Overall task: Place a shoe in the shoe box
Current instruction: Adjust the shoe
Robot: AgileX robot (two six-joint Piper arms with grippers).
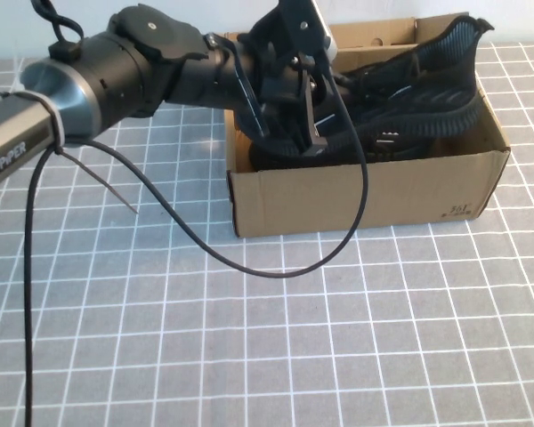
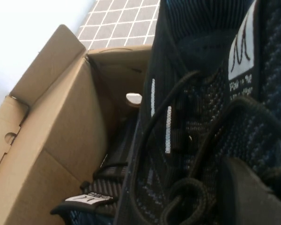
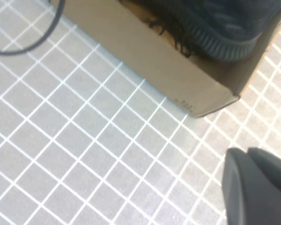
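Observation:
The brown shoe box stands open at the table's back right. A black knit shoe lies tilted inside it, its heel up over the right rim. My left gripper reaches down into the box and is shut on this shoe near its laces. In the left wrist view the shoe fills the right half of the frame, with one finger pressed on its knit. A second black shoe lies lower in the box. My right gripper is shut and empty above the mat, near the box's front corner.
The left arm's black cable loops over the checked mat in front of the box. The box's lid flap stands up at the back. A small round hole shows in the box's wall.

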